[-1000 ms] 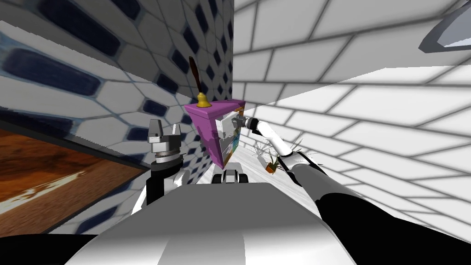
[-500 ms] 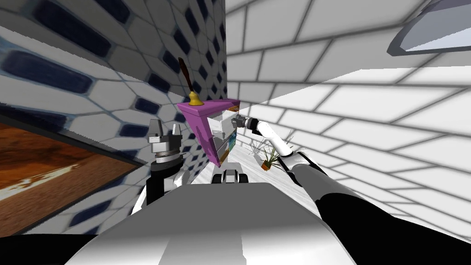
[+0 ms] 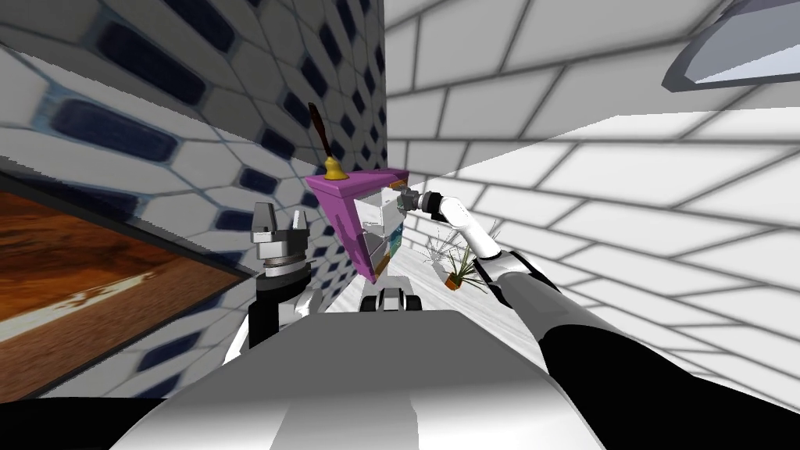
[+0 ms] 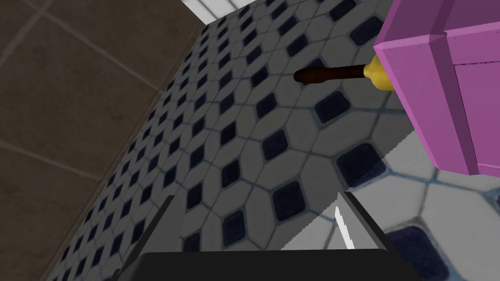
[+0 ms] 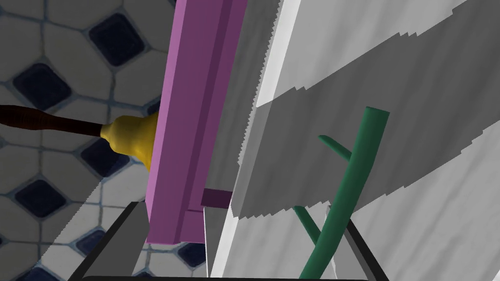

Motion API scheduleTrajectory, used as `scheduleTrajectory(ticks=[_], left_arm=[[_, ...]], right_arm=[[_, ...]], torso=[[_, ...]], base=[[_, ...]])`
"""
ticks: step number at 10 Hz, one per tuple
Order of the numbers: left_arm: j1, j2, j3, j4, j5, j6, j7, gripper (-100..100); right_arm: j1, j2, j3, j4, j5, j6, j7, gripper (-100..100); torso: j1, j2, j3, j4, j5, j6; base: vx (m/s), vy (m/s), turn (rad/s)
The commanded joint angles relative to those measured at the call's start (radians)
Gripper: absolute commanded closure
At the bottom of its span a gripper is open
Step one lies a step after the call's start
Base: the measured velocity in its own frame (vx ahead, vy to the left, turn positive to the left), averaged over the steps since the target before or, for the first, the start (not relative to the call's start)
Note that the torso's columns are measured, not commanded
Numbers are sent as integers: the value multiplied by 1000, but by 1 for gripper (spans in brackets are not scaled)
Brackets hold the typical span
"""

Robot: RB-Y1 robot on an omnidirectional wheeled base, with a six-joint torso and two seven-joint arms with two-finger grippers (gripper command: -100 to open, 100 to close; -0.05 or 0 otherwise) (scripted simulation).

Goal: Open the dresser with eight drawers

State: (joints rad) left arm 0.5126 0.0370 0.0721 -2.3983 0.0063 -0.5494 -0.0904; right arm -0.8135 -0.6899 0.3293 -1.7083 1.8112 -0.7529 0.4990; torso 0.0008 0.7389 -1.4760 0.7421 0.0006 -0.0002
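Dresser (image 3: 349, 226), purple carcass with pale drawer fronts (image 3: 380, 228), stands in the far corner with its back to the diamond-tiled wall (image 3: 258, 101) on the left. Right end effector (image 3: 406, 201) is at the upper right of the front, level with the top board (image 3: 355, 183). In the right wrist view its fingers are spread wide and clamp nothing; the purple board edge and a grey drawer panel (image 5: 273, 146) both lie in the gap. Can't tell if either finger touches, and I can't make out a handle there. Main risk: closing here pinches the board or a panel edge rather than a handle. A pull would then slip off, or drag or tip the whole dresser instead of running one drawer out. Second: the bell (image 3: 335, 167) stands on the top board towards the far left, so any jolt could knock it over. Third: a green stem (image 5: 349, 195) crosses just beside one finger. Can't tell what it belongs to, but it could snag on closing. Fourth: a potted plant (image 3: 459, 275) sits on the floor near the right, under the arm, so a retracting elbow may clip it. Left end effector (image 3: 279, 219) is raised near left of the dresser, fingers apart and empty; low risk unless the base shifts.
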Motion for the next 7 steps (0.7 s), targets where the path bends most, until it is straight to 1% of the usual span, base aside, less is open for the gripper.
scheduleTrajectory(ticks=[1, 2, 7], left_arm=[[0, 0, 0, 0, 0, 0, 0, 0], [0, 0, 0, 0, 0, 0, 0, 0], [0, 0, 0, 0, 0, 0, 0, 0]], right_arm=[[-11, -7, -3, -3, 1, -13, -18, -100], [-11, -8, -3, -3, 1, -17, -22, 0], [-7, -8, 0, 0, 2, -19, -22, 0]], torso=[[-3, 4, 2, 3, -1, 2], [-4, 5, 4, 1, -2, 2], [0, 1, 1, -3, 0, 0]], base=[[5, 10, 9], [6, 5, 2], [0, 0, 0]])
